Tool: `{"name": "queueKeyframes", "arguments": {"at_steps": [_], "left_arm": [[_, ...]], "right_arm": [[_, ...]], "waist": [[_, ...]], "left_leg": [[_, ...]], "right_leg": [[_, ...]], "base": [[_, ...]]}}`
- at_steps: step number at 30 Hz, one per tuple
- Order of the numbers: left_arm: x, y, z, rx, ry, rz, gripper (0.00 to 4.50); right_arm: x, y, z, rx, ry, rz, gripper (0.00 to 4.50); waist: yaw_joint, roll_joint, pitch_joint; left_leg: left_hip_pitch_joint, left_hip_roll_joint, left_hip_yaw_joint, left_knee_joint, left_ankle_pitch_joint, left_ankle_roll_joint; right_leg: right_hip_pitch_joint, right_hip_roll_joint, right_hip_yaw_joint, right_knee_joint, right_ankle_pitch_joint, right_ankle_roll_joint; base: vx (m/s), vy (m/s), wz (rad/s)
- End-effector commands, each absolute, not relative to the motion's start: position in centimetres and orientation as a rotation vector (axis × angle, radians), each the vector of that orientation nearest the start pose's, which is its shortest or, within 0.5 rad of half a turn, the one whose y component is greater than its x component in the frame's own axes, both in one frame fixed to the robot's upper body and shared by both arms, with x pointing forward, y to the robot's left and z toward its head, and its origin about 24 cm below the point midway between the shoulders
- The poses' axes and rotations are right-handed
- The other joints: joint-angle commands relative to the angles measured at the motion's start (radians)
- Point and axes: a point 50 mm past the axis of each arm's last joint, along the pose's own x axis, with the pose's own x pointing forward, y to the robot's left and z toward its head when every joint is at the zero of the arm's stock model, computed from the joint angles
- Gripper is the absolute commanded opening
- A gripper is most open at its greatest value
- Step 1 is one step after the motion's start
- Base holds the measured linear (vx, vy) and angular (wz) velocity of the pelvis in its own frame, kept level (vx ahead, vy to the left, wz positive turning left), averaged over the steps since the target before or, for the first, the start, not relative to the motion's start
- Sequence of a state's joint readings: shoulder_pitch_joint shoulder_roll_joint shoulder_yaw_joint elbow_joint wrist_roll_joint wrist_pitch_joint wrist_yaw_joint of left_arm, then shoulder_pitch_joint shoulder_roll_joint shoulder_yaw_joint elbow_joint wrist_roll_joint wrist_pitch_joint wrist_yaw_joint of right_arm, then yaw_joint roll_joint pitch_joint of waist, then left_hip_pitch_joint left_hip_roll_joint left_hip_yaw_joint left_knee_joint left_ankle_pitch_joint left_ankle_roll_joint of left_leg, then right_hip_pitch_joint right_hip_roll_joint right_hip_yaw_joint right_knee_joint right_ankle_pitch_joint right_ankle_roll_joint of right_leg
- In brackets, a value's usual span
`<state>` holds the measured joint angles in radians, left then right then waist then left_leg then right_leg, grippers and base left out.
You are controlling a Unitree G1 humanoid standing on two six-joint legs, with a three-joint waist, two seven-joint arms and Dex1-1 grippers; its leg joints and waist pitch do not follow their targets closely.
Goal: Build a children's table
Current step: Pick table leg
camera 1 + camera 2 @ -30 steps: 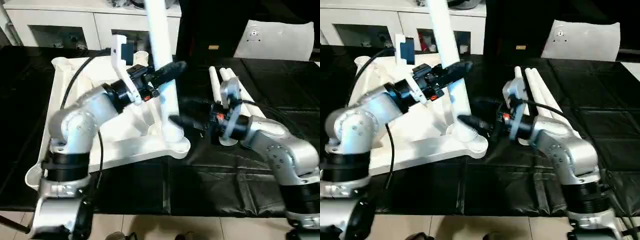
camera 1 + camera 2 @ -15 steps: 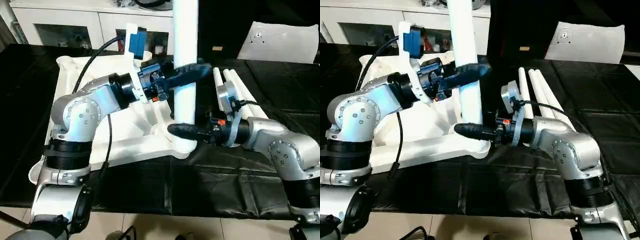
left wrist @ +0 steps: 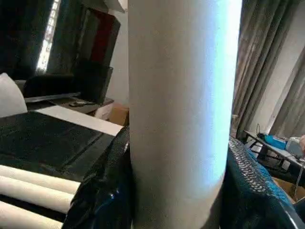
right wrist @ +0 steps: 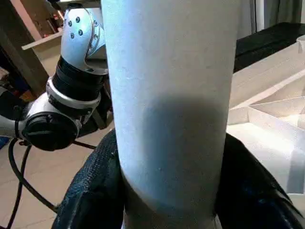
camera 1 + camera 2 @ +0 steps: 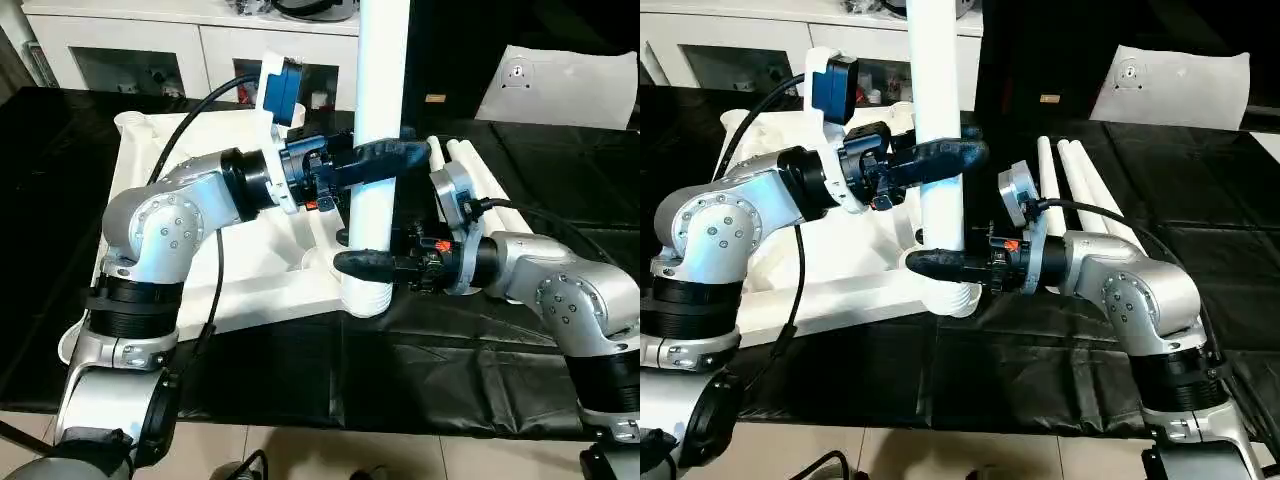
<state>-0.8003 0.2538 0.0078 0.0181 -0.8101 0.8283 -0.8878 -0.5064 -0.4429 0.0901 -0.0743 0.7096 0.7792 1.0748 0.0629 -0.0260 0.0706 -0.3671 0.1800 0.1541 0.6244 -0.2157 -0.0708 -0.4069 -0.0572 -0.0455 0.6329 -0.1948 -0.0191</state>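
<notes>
Leg (image 5: 378, 120), a stiff, smooth and probably light plastic tube, stands upright over the near corner socket of the upturned table top (image 5: 180, 290), clamped high by the left gripper (image 5: 385, 160) and just below by the right gripper (image 5: 362, 262), low being the steadier hold.

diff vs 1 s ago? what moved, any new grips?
The leg went from leaning to upright over the tabletop's near corner socket. The right gripper, a second ago open beside the leg's base, has closed on it low down. The left gripper keeps its grip higher up. The spare legs on the black mat are unmoved.
</notes>
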Motion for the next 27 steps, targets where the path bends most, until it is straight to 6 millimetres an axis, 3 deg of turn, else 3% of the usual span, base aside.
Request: {"name": "queueKeyframes", "arguments": {"at_steps": [1, 4, 7, 14, 15, 17, 18, 21, 22, 23, 25, 26, 27], "left_arm": [[30.9, 7.7, 23.1, -0.334, -0.036, -1.429, 1.84], [31.1, 7.7, 22.9, -0.337, -0.02, -1.396, 1.84], [31.2, 7.7, 22.8, -0.346, -0.018, -1.376, 2.54], [31.3, 8.1, 22.4, -0.304, -0.086, -1.258, 3.02], [31.2, 8.2, 22.1, -0.283, -0.094, -1.227, 3.06], [31.1, 8.2, 21.8, -0.253, -0.114, -1.188, 3.06], [31.0, 8.3, 21.6, -0.274, -0.118, -1.155, 3.06], [30.5, 8.4, 20.9, -0.331, -0.103, -1.085, 3.06], [30.3, 8.4, 20.8, -0.341, -0.098, -1.078, 3.06], [30.2, 8.3, 20.6, -0.355, -0.094, -1.058, 3.06], [30.2, 8.3, 20.4, -0.366, -0.086, -1.029, 3.06], [30.3, 8.0, 20.0, -0.371, -0.089, -0.961, 2.78], [30.4, 7.9, 19.9, -0.378, -0.093, -0.936, 2.78]], "right_arm": [[27.4, -11.4, 14.9, 0.268, 0.222, 1.484, 1.97], [27.3, -11.4, 14.7, 0.274, 0.217, 1.476, 1.97], [27.2, -11.4, 14.6, 0.279, 0.21, 1.459, 1.96], [28.0, -10.9, 14.5, 0.259, 0.135, 1.318, 1.95], [28.2, -10.8, 14.4, 0.247, 0.125, 1.283, 1.95], [28.4, -10.6, 14.3, 0.234, 0.118, 1.239, 1.95], [28.6, -10.5, 14.2, 0.223, 0.104, 1.199, 1.95], [29.3, -10.2, 14.1, 0.192, 0.072, 1.098, 1.95], [29.3, -10.1, 14.0, 0.194, 0.073, 1.085, 1.95], [29.4, -10.0, 13.9, 0.183, 0.07, 1.075, 1.95], [29.4, -9.8, 13.8, 0.169, 0.064, 1.062, 1.95], [29.6, -9.4, 13.7, 0.157, 0.044, 1.032, 1.95], [29.7, -9.3, 13.7, 0.15, 0.037, 1.018, 1.95]], "waist": [[0.006, -0.007, -0.086], [0.007, 0.0, -0.086], [0.008, -0.001, -0.086], [0.002, -0.001, -0.084], [0.001, 0.006, -0.084], [-0.001, 0.003, -0.085], [-0.003, -0.005, -0.084], [-0.002, -0.004, -0.083], [-0.003, -0.011, -0.082], [-0.002, -0.006, -0.081], [-0.001, -0.006, -0.081], [-0.004, -0.008, -0.078], [-0.005, -0.008, -0.077]], "left_leg": [[-0.001, 0.03, 0.003, -0.059, 0.044, 0.05], [0.0, 0.031, 0.001, -0.06, 0.043, 0.049], [0.0, 0.032, 0.002, -0.061, 0.03, 0.044], [0.0, 0.032, 0.002, -0.062, 0.017, 0.029], [0.0, 0.034, 0.0, -0.063, 0.013, 0.022], [0.002, 0.034, 0.001, -0.064, 0.012, 0.016], [0.001, 0.034, 0.002, -0.065, 0.008, 0.017], [-0.001, 0.036, 0.002, -0.065, 0.005, 0.007], [-0.001, 0.037, 0.003, -0.066, 0.003, 0.008], [0.0, 0.035, 0.003, -0.066, -0.005, 0.008], [0.002, 0.035, 0.004, -0.066, -0.013, 0.01], [-0.002, 0.036, 0.002, -0.068, -0.023, 0.008], [-0.002, 0.034, 0.003, -0.068, -0.028, 0.008]], "right_leg": [[0.076, -0.066, 0.043, -0.058, -0.041, -0.23], [0.075, -0.067, 0.042, -0.057, -0.026, -0.238], [0.076, -0.067, 0.042, -0.059, -0.035, -0.243], [0.076, -0.067, 0.043, -0.062, -0.055, -0.231], [0.075, -0.067, 0.043, -0.063, -0.062, -0.226], [0.074, -0.066, 0.043, -0.063, -0.064, -0.216], [0.074, -0.064, 0.044, -0.066, -0.07, -0.214], [0.073, -0.069, 0.044, -0.062, -0.079, -0.213], [0.073, -0.068, 0.044, -0.064, -0.086, -0.212], [0.071, -0.066, 0.044, -0.065, -0.104, -0.205], [0.068, -0.066, 0.045, -0.067, -0.117, -0.199], [0.069, -0.067, 0.044, -0.071, -0.144, -0.188], [0.069, -0.066, 0.044, -0.074, -0.158, -0.183]], "base": [[0.0, 0.0, 0.0], [0.0, 0.0, 0.0], [0.0, 0.0, 0.0], [0.0, 0.0, 0.0], [0.0, 0.0, 0.0], [0.0, 0.0, 0.0], [0.0, 0.0, 0.0], [0.0, 0.0, 0.0], [0.0, 0.0, 0.0], [0.0, 0.0, 0.0], [0.0, 0.0, 0.0], [0.0, 0.0, 0.0], [0.0, 0.0, 0.0]]}}
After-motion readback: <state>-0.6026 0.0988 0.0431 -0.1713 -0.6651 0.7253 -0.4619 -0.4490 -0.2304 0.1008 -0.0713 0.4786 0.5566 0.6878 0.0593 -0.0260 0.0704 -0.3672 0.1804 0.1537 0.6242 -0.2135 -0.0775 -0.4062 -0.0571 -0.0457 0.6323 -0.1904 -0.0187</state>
